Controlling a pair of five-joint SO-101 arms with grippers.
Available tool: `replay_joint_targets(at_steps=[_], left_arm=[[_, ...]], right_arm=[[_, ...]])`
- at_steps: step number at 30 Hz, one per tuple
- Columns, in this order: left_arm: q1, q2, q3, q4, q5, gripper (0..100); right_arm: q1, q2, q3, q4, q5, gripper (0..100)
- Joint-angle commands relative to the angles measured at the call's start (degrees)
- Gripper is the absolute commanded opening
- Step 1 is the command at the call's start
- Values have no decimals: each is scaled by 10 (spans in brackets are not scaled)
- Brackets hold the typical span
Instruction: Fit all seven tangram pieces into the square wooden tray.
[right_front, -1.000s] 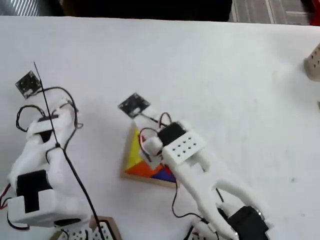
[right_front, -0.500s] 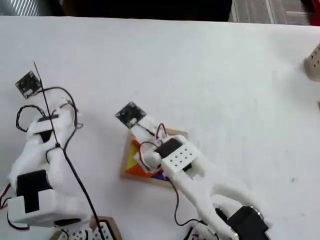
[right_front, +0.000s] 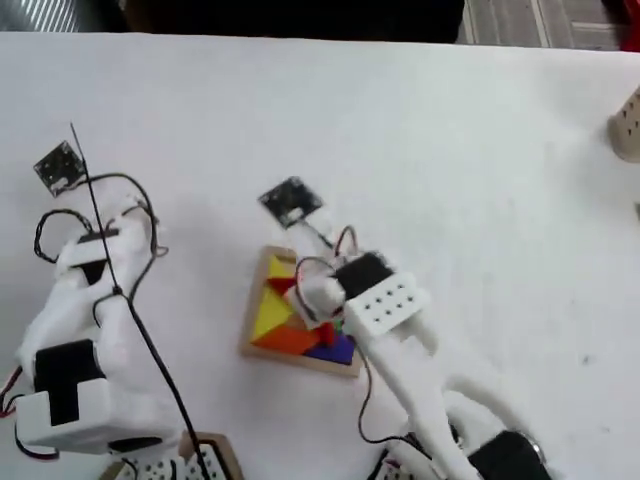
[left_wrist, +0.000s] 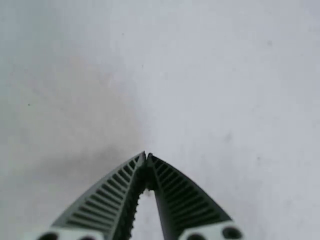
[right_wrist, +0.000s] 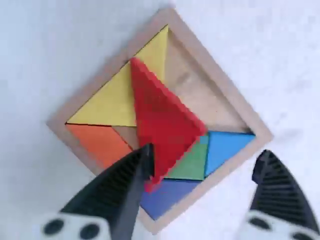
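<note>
A square wooden tray sits on a white table, a little left of centre in the lower half of the high view, its sides running roughly along the frame edges. In the right wrist view the tray holds coloured flat pieces: a yellow triangle, an orange piece, a green piece, a light blue triangle and a dark blue piece. A red triangle lies tilted across the middle, overlapping the edges of the yellow and green pieces rather than lying flat in a gap. A patch of bare wood shows beside it, between the red triangle and the tray's rim.

The right gripper hangs over the tray with its two dark fingers spread wide and nothing between them. One fingertip is just beside the red triangle's corner; whether it touches cannot be told.

In the high view the right arm comes up from the lower right edge of the frame to the tray. The left arm stands at the lower left, well apart from the tray. The left gripper is closed with its ribbed tips meeting, holding nothing, over bare table.
</note>
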Motion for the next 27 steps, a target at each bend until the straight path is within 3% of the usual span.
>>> replay_joint_targets(at_steps=[1, 9, 16, 18, 23, 27], left_arm=[[8, -7, -7, -17, -4, 23], [9, -7, -5, -11, -4, 23], [10, -36, -4, 24, -4, 23], [21, -64, 4, 59, -4, 23], [149, -166, 79, 145, -4, 23], [275, -247, 163, 151, -4, 24]], right_arm=[[50, -80, -65, 66, 7, 305], [174, -231, 31, 117, 4, 286], [331, -299, 215, -29, 8, 13], [364, -300, 234, -53, 4, 30], [393, -299, 236, -56, -5, 19], [394, -299, 236, -57, -8, 19]])
